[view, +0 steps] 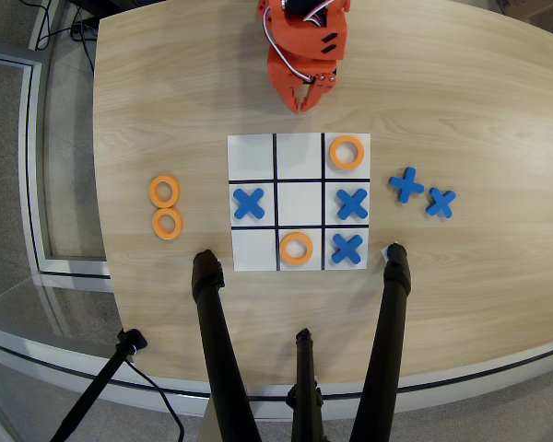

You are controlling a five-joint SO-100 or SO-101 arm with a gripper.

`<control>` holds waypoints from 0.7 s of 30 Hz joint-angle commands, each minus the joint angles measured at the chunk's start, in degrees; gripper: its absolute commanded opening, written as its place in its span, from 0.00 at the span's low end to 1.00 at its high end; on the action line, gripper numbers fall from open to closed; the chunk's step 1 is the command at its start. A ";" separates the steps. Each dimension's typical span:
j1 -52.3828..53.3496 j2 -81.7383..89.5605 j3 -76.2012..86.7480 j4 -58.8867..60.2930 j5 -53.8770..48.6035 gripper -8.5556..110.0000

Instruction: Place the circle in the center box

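So the orange pincer is parked at the 12 o'clock edge of the grid board, tips pointing down at it and pretty much pinched together, nothing in them as far as the overhead view shows. The center box is empty and sits straight toward 6 o'clock from the pincer, not far off.

Two spare rings lie on the desk off the board's 9 o'clock side, touching each other: one circle and a second ring right below it. From the pincer they're out around 7 to 8 o'clock, well apart from it, so my guess is the arm has to swing that way first. Rings are round, so no long axis to line up with.

Blue crosses flank the center cell on both sides, so the drop looks tight.
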 commanded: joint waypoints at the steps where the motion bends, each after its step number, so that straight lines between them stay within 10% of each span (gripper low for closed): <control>1: -2.72 -5.10 -0.09 -2.37 0.18 0.13; 21: 0.35 -24.61 -15.12 -6.59 0.62 0.17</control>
